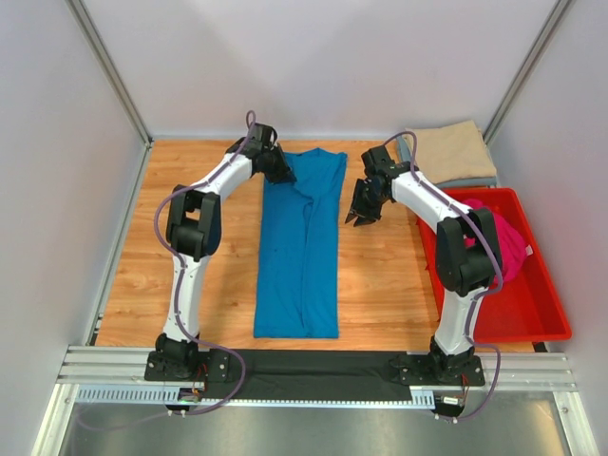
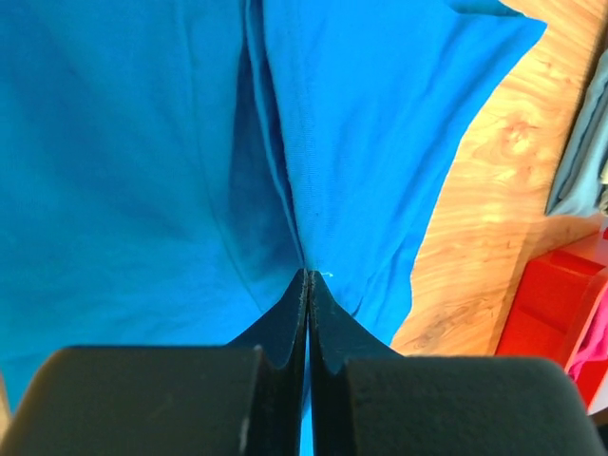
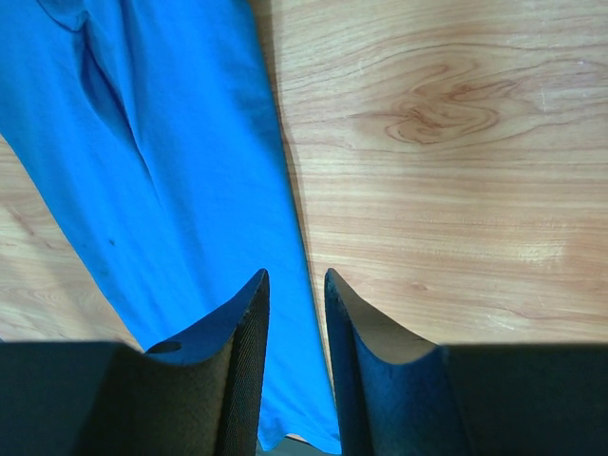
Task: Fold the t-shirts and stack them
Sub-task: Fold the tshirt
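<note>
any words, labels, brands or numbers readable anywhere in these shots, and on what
None: no text can be read in any view.
The blue shirt, tan shirt and pink shirt are plain.
The red bin and the table show no label or marking.

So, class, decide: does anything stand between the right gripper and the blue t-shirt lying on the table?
Nothing visible does. The right gripper hangs open close by the right edge of the blue t-shirt, and only bare wooden table shows around that edge.
</note>
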`<action>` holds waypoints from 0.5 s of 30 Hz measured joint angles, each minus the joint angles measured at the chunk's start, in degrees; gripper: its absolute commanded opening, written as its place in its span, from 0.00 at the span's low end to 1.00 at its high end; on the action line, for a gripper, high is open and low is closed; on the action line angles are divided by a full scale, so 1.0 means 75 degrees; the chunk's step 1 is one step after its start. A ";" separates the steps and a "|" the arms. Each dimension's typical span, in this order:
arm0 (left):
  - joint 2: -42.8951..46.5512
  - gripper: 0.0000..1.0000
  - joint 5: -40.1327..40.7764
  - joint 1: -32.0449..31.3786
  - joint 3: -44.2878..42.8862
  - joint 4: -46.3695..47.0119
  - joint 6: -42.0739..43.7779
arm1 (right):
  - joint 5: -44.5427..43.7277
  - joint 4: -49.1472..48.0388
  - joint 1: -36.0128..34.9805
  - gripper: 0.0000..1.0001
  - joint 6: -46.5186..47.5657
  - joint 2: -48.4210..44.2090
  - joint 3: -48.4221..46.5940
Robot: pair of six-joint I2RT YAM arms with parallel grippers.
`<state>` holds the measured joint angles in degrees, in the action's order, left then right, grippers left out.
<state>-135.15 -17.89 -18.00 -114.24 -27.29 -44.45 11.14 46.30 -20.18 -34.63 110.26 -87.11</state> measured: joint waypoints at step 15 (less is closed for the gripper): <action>0.0210 0.00 0.0734 -0.0099 0.0679 -0.0017 0.0000 | 0.0067 -0.0020 0.0009 0.31 -0.0003 0.0000 0.0015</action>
<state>-133.58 -12.38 -18.74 -109.14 -27.42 -44.45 11.64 46.15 -20.12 -34.65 110.26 -87.00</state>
